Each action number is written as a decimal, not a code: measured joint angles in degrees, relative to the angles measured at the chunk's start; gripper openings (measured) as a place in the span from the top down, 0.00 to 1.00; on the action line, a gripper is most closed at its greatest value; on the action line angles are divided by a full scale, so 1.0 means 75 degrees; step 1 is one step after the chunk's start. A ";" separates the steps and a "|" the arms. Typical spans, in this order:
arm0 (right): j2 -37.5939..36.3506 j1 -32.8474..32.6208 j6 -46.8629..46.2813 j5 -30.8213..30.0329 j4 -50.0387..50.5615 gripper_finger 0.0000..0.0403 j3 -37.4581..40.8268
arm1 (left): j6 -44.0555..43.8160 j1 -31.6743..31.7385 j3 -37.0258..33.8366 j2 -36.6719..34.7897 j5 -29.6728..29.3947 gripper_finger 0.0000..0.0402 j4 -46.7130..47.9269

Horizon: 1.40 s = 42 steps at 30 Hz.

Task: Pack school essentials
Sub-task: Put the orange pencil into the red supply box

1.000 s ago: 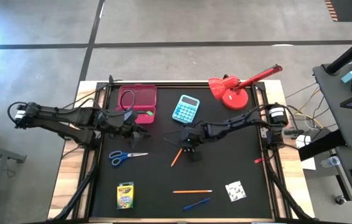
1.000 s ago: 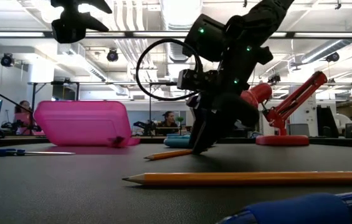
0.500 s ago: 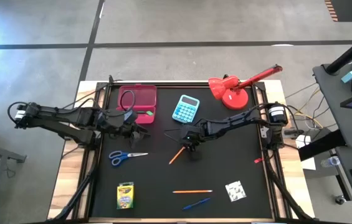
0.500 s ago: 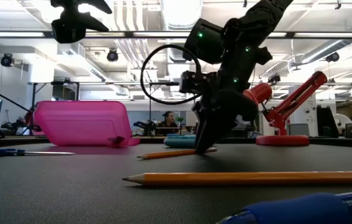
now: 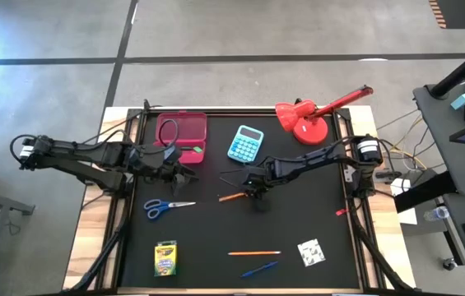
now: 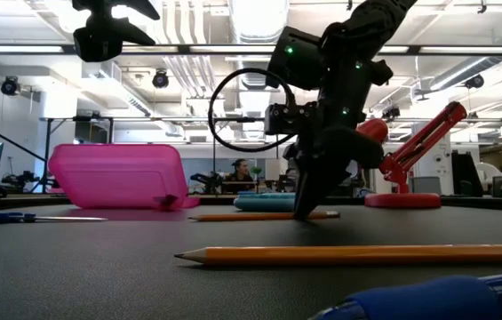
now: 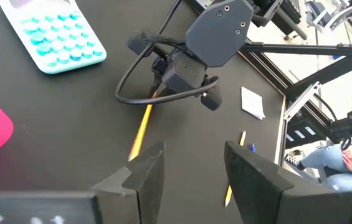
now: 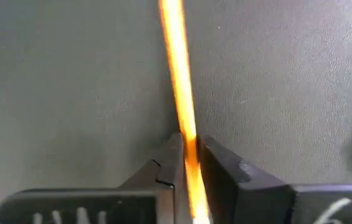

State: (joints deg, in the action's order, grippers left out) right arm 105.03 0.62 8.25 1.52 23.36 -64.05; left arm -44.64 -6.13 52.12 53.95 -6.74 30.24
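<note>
Right gripper (image 5: 251,191) at mat centre, fingers clamped on orange pencil (image 5: 232,196). Left gripper (image 5: 184,174) near pink case (image 5: 181,136), fingers part-open, empty.

Blue pen (image 6: 428,300), blurred, edge-cropped.

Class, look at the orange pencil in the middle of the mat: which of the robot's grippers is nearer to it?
Right. The right gripper is closed on the orange pencil at its end. The left gripper hangs apart beside the pink case, fingers open.
</note>
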 joint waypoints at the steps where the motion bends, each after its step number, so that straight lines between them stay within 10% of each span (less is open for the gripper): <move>1: 0.0000 0.0000 -0.0001 -0.0001 0.0022 0.91 0.0001 | 0.0001 0.0000 0.0000 0.0000 0.0000 0.63 0.0000; 28: -0.3662 0.0000 -0.1979 -0.0298 0.0742 0.98 0.0160 | 0.1619 -0.0006 -0.0194 0.0038 -0.0142 0.63 -0.1167; 42: -0.4673 -0.0050 -0.2036 -0.1813 -0.3084 0.98 0.0163 | 0.3850 0.0009 -0.0525 0.0454 -0.2187 0.63 -0.4973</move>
State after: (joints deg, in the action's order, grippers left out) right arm 69.99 0.25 -7.02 -12.08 0.23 -62.83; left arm -15.76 -6.07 48.18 57.36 -23.15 -7.06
